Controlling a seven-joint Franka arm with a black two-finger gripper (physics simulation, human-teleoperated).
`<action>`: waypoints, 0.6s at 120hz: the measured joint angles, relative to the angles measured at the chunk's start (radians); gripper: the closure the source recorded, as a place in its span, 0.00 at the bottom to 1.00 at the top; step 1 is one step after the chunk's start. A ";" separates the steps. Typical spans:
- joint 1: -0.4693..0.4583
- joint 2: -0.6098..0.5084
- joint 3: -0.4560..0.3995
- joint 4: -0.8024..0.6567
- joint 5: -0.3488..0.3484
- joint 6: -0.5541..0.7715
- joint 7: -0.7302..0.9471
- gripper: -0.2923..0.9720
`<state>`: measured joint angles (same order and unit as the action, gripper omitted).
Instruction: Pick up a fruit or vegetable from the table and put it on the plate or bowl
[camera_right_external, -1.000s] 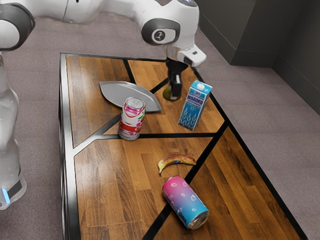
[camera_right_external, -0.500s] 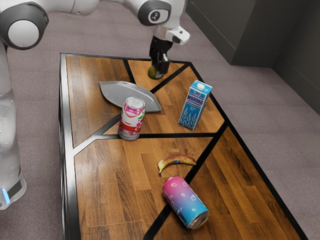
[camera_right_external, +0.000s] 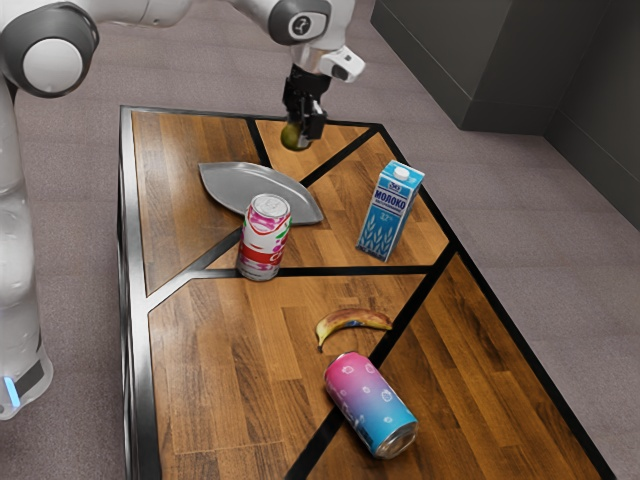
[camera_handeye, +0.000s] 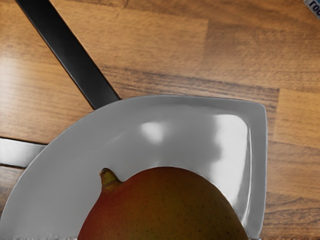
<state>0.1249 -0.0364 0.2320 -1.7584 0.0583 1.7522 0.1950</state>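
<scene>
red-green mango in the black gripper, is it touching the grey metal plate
Apart. The exterior view shows the red-green mango held up in the black gripper, with bare wooden table showing between it and the rim of the grey metal plate.

A plain, bare indoor room, more test space than home: grey carpet-like floor (camera_right_external: 560, 230), dark wall (camera_right_external: 500, 60) at the upper right, one wooden table (camera_right_external: 220, 380) holding a milk carton (camera_right_external: 391, 211) and two drink cans (camera_right_external: 264, 237).

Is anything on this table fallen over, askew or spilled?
Yes: the pink and blue can lies on its side near the banana, while the red and white can and milk carton stand upright. No spill shows.
</scene>
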 joint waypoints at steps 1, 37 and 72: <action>0.000 0.000 0.000 0.000 0.000 0.000 0.000 0.55; 0.003 -0.001 0.001 -0.002 -0.010 -0.023 0.005 0.27; -0.001 -0.009 0.001 0.003 -0.013 -0.029 0.009 0.24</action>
<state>0.1236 -0.0452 0.2332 -1.7556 0.0456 1.7233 0.2038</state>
